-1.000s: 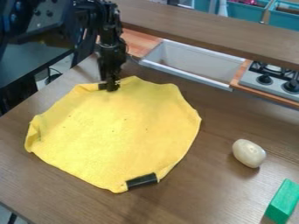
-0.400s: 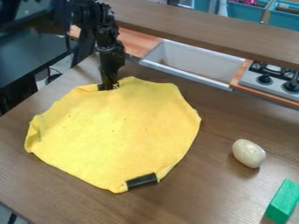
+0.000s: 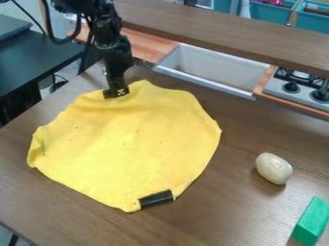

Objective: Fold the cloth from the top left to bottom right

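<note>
the fold is at its very start, as far as i can judge: the yellow cloth (image 3: 132, 144) lies spread out on the brown wooden table (image 3: 218, 221), roughly round in outline, and no large flap has been laid over the rest. the black gripper (image 3: 116, 92) is at the cloth's upper left edge, which looks like the right place to begin a fold from the top left. it touches or nearly touches the fabric there, and soft creases run just below it, so that edge may be slightly raised. i cannot tell whether the gripper is clamped on the cloth or only resting against it. at the far left the cloth's rim is a little rumpled and turned in, which i take for a wrinkle and not for part of the fold. a black patch (image 3: 156, 198) sits on the cloth's lower edge, towards the bottom right. what is left is nearly the whole job: get a sure hold of the upper left edge, lift it, carry it across the middle, lay it down towards the bottom right and let go. a weak hold could let the edge slip, and a low pull could drag the cloth along instead of folding it. the pale egg-shaped object (image 3: 273, 168) and the green block (image 3: 311, 221) stand well apart, to the right.
</note>
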`<move>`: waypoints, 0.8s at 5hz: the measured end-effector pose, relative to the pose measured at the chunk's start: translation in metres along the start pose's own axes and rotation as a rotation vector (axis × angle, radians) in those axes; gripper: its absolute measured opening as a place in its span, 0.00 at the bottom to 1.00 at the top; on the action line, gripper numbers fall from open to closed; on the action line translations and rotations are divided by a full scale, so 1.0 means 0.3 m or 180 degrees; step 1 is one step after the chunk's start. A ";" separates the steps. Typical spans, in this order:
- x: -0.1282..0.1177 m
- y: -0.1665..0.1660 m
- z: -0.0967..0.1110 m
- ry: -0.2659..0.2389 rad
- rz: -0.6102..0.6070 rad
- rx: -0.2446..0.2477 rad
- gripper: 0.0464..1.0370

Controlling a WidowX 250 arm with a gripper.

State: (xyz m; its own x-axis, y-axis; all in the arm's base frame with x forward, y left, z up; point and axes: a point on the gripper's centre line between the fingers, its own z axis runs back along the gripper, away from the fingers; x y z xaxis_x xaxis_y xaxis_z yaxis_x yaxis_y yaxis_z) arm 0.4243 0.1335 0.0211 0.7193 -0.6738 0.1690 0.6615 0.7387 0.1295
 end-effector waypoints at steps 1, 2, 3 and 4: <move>0.022 -0.120 0.038 -0.0091 -0.0306 0.0104 0.02; 0.020 -0.232 0.030 -0.0135 -0.0667 0.0211 0.02; 0.024 -0.350 -0.028 -0.0102 -0.1012 0.0204 0.02; 0.018 -0.423 -0.004 -0.0168 -0.1211 0.0244 0.02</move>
State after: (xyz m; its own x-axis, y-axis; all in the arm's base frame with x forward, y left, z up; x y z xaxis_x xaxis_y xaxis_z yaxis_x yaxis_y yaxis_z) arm 0.3446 0.0361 0.0045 0.4124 -0.8995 0.1446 0.8597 0.4367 0.2648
